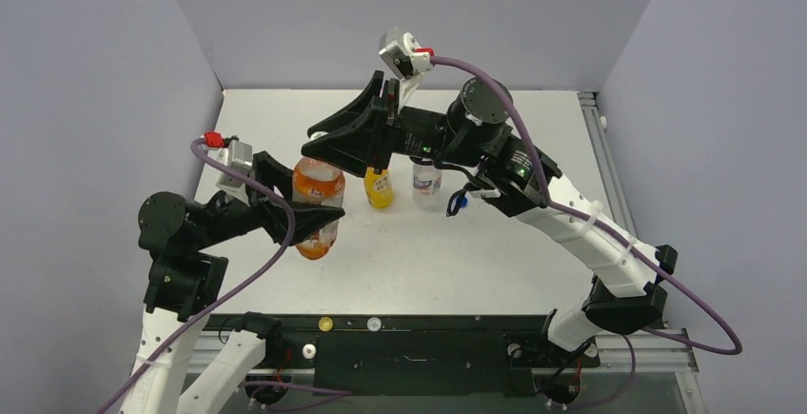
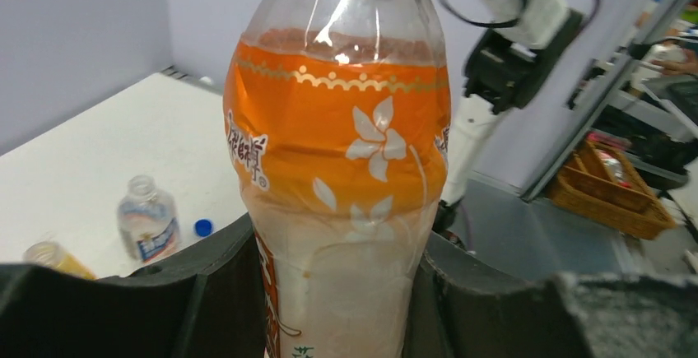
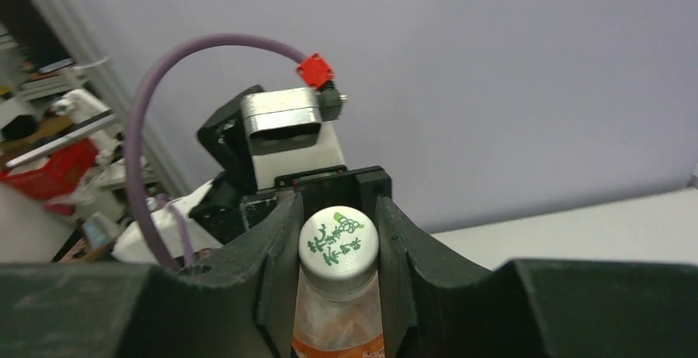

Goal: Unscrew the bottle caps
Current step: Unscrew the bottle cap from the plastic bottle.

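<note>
The orange drink bottle (image 2: 337, 152) stands upright in my left gripper (image 2: 337, 292), which is shut on its lower body; it also shows in the top view (image 1: 318, 188) with the left gripper (image 1: 319, 222) around it. My right gripper (image 3: 338, 247) reaches over from the right, and its jaws press both sides of the bottle's white cap with green print (image 3: 338, 241). In the top view the right gripper (image 1: 322, 152) partly hides that cap. The yellow juice bottle (image 1: 379, 190) and the clear white-blue label bottle (image 1: 426, 182) stand open, with a blue cap (image 1: 458, 203) beside them. The Pepsi bottle is out of view.
A yellow cap (image 1: 326, 324) and a whitish cap (image 1: 373, 323) lie on the black front rail (image 1: 428, 328). Grey walls close the table on the left, back and right. In the left wrist view the open clear bottle (image 2: 148, 225) and the blue cap (image 2: 203, 227) stand behind the orange bottle.
</note>
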Motion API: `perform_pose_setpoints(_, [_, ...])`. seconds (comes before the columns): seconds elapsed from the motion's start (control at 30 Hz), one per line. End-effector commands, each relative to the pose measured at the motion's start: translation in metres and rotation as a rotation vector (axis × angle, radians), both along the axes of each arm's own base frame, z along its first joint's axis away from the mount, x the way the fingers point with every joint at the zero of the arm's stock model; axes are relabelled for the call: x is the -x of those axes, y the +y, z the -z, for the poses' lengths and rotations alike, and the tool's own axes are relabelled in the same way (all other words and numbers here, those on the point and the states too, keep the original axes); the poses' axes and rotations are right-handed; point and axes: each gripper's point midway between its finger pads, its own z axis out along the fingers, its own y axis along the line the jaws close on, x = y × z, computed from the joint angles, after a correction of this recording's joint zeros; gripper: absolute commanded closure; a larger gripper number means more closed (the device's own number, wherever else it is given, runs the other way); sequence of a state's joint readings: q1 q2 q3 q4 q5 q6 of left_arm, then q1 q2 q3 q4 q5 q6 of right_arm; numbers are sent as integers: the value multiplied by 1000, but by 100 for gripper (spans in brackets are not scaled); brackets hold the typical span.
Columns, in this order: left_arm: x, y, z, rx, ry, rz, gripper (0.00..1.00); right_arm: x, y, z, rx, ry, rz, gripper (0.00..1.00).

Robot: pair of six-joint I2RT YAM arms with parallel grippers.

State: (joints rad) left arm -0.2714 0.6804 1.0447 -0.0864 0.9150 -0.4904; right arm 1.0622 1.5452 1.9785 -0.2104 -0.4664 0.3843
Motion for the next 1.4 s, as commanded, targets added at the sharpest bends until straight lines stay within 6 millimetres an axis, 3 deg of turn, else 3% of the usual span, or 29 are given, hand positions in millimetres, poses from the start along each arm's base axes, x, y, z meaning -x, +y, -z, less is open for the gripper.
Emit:
perform_pose_setpoints(0.0, [47, -6, -24, 28, 41, 226, 98, 94, -26, -53, -176, -174, -443, 100])
perform_pose_setpoints(0.13, [58, -8, -22, 6, 78, 307, 99, 106, -26, -45, -158, -208, -520, 100])
perform_pose_setpoints(0.23, [58, -8, -19, -8, 75, 316, 99, 92, -20, -36, -108, -189, -450, 100])
perform_pose_setpoints(0.27, [56, -8, -19, -8, 67, 307, 99, 79, -18, -39, -113, -203, -366, 95])
perform_pose_setpoints(0.3, [52, -8, -19, -8, 43, 282, 99, 69, -16, -35, -88, -181, -307, 85])
perform_pose_setpoints(0.33, [49, -8, -19, -8, 19, 263, 99, 49, -17, -38, -95, -172, -175, 60])
perform_pose_setpoints(0.4, [34, -5, -12, -20, 9, 162, 98, 18, -22, -37, -89, -136, 30, 27])
perform_pose_setpoints(0.47, [17, 2, -8, -49, -76, 34, 97, -2, -29, -36, -81, -110, 188, 22])
perform_pose_setpoints(0.53, [-2, 12, -3, -85, -156, -103, 95, -13, -33, -32, -54, -84, 301, 21])
perform_pose_setpoints(0.57, [-15, 20, -2, -110, -206, -186, 95, -7, -33, -36, -59, -80, 314, 21])
perform_pose_setpoints(0.6, [-20, 23, 3, -131, -210, -222, 94, -19, -34, -29, -33, -67, 402, 20])
perform_pose_setpoints(0.63, [-31, 31, 6, -165, -252, -292, 93, -12, -35, -35, -41, -62, 419, 20])
perform_pose_setpoints(0.67, [-37, 35, 9, -184, -256, -326, 93, -23, -34, -26, -7, -41, 498, 20])
perform_pose_setpoints(0.7, [-48, 43, 13, -213, -280, -395, 93, -18, -34, -33, -19, -29, 510, 19])
perform_pose_setpoints(0.8, [-63, 60, 17, -269, -322, -514, 93, -29, -22, -16, 33, 35, 612, 19])
perform_pose_setpoints(0.93, [-69, 71, 18, -286, -346, -588, 93, -37, -7, -7, 35, 83, 654, 21])
perform_pose_setpoints(1.37, [-68, 74, 14, -262, -347, -614, 94, -49, 19, -2, -2, 154, 639, 50])
